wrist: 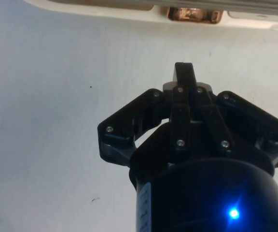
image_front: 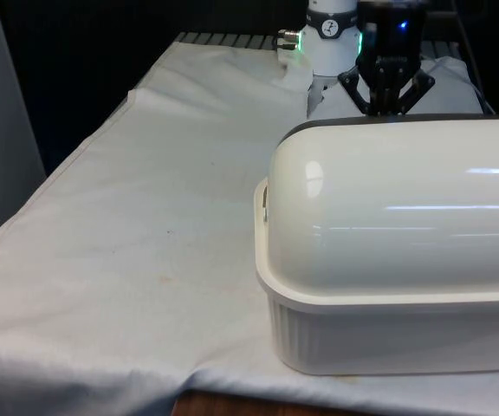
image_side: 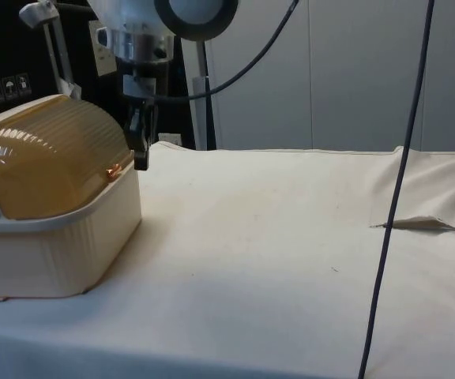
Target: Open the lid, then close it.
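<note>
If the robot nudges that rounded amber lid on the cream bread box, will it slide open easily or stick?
The ribbed amber roll-top lid probably rolls back in an arc, hinged at its side pivot. Its small copper handle looks glossy, so the shut black gripper might slip. The cream plastic box seems light and may shift.

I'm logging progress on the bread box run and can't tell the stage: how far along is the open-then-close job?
The amber roll lid sits shut over the bread box, so by this moment alone it is either not yet opened or already closed again. In hand: the claw, fingers together, hangs beside the lid's small copper handle, not gripping it. Whether opening is left cannot be told.
</note>
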`<state>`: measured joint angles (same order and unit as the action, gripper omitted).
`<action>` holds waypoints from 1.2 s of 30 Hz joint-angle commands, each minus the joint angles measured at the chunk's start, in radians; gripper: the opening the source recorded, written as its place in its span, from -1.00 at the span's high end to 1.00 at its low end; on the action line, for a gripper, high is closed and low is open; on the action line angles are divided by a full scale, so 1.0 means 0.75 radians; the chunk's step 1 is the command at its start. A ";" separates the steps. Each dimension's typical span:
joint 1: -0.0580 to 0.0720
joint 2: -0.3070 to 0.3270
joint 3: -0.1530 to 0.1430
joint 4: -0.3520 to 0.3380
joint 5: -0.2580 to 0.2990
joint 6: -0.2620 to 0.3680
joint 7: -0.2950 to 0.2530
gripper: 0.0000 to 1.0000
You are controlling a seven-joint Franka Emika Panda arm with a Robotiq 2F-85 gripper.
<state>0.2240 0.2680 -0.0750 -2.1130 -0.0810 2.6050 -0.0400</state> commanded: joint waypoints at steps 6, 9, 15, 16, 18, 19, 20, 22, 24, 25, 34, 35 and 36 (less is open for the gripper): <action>-0.003 0.000 0.005 -0.001 0.011 -0.003 -0.007 1.00; -0.003 0.000 0.004 -0.001 0.007 -0.001 -0.005 1.00; -0.001 0.000 0.001 0.000 0.003 0.000 -0.001 1.00; -0.001 0.000 0.001 0.000 0.001 0.000 -0.001 1.00; -0.001 0.000 0.001 0.000 0.001 0.000 -0.001 1.00; -0.001 0.000 0.001 0.000 0.001 0.000 -0.001 1.00; 0.000 0.000 0.001 0.000 0.001 0.000 -0.001 1.00; 0.000 0.000 0.000 0.000 0.000 0.000 -0.001 1.00; 0.000 0.000 0.000 0.000 0.000 0.000 0.000 0.95; 0.000 0.000 0.000 0.000 0.000 0.000 0.000 0.88; 0.000 0.000 0.000 0.000 0.000 0.000 0.000 -0.02; 0.000 0.000 0.000 0.000 0.000 0.000 0.000 -0.12; 0.000 0.000 0.000 0.000 0.000 0.000 0.000 -0.22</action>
<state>0.2240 0.2680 -0.0750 -2.1130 -0.0810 2.6050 -0.0400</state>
